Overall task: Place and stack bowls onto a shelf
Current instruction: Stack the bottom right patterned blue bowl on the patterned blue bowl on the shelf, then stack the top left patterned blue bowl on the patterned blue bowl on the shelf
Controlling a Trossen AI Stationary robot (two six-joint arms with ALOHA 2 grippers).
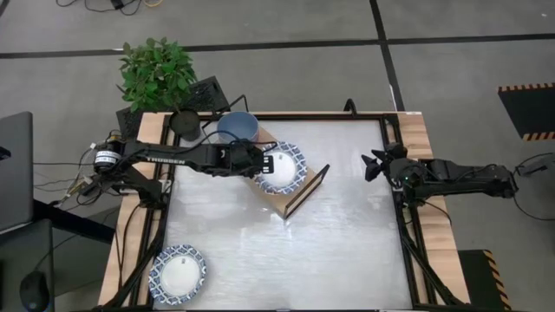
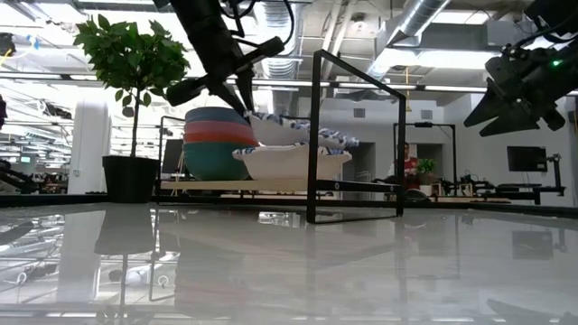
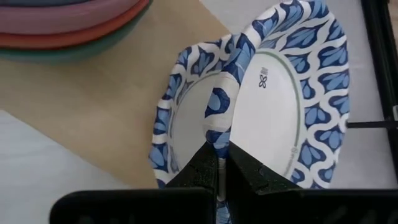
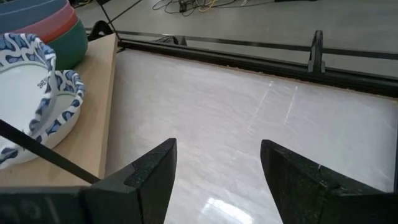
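My left gripper (image 1: 263,163) reaches from the table's left over the light-wood shelf (image 3: 93,112) and is shut on a blue-and-white patterned bowl (image 3: 280,106). A second patterned bowl (image 2: 289,164) sits on the shelf board beneath it. Beside them on the board stands a stack of plain bowls (image 1: 237,127), light blue on top, then red, then teal (image 2: 217,140). A third patterned bowl (image 1: 178,273) rests on the table near its near left corner. My right gripper (image 1: 371,165) hovers open at the table's right side, above the tabletop (image 4: 217,174). My left gripper pinches the tilted patterned bowl by its rim (image 3: 219,134), one finger on each face of the rim. The fingers (image 2: 242,97) slant down from the table's left. The bowl stands tilted, its white face (image 4: 28,78) turned toward the table's right and its lower part in the bowl beneath (image 4: 62,109).
A potted green plant (image 1: 160,74) stands at the far left corner behind the shelf. The shelf's black wire end frame (image 2: 357,135) rises at its near end, close to the patterned bowls. Bare tabletop (image 1: 347,243) lies between the shelf and my right arm.
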